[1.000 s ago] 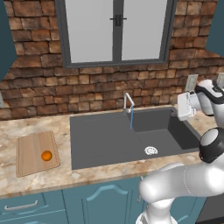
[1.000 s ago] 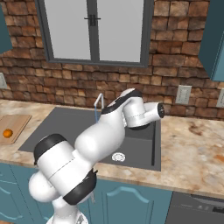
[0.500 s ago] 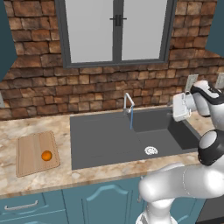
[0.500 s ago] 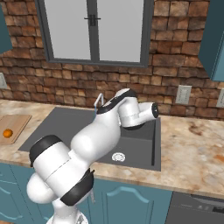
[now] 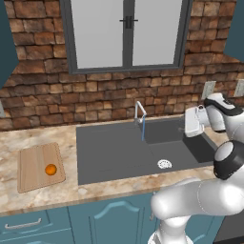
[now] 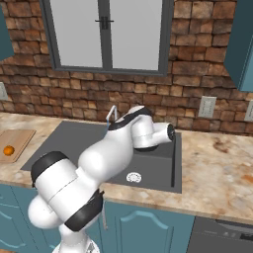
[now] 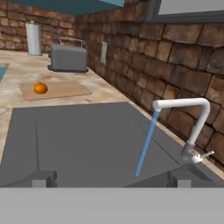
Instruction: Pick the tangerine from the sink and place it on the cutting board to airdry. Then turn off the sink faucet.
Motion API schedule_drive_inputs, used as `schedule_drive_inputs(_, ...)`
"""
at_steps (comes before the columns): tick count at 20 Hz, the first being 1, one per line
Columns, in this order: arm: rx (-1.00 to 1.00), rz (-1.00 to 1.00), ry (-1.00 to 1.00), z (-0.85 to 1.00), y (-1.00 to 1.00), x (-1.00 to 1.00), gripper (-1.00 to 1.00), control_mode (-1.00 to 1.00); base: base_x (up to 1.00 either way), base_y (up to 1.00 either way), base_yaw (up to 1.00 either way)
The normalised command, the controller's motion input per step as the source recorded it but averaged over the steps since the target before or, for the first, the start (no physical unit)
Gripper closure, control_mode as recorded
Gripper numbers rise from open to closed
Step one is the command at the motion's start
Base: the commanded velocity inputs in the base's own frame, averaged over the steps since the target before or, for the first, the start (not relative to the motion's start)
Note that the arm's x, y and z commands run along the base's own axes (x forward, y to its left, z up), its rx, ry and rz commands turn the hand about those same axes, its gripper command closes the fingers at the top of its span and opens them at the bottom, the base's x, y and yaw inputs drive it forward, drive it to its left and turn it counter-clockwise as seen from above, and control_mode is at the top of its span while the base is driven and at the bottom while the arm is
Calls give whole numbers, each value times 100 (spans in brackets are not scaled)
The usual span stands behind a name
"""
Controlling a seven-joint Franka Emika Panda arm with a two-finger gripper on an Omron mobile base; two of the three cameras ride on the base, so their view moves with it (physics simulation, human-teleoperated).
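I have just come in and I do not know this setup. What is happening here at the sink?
A white robot arm works at a kitchen sink. The tangerine already lies on the cutting board left of the sink. The faucet is running, a thin blue stream falling into the basin. The pincer is open, holds nothing, and faces the faucet from across the sink. Turning the water off remains.

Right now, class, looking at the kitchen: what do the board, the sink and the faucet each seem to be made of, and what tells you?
Board: wood, probably unvarnished; light brown with lengthwise grain lines. Sink: dark grey, matte, no shine; could be stone composite or coated metal, can't tell which. Faucet: likely metal, a smooth pale silver-white tube with a soft sheen.
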Motion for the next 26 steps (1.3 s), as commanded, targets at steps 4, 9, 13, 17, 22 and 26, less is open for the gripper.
schedule_drive_inputs(4,0,2,0,-1,0,18,-100,-100,0,0,0)
schedule_drive_inputs(9,0,4,0,0,0,16,-100,-100,0,0,0)
schedule_drive_inputs(13,0,6,0,-1,3,3,-100,-100,0,0,0)
schedule_drive_inputs(17,0,6,0,-6,8,0,-100,-100,0,0,0)
schedule_drive_inputs(22,4,1,-2,-3,15,0,-100,-100,0,0,0)
schedule_drive_inputs(26,6,0,-2,0,9,2,-100,-100,0,0,0)
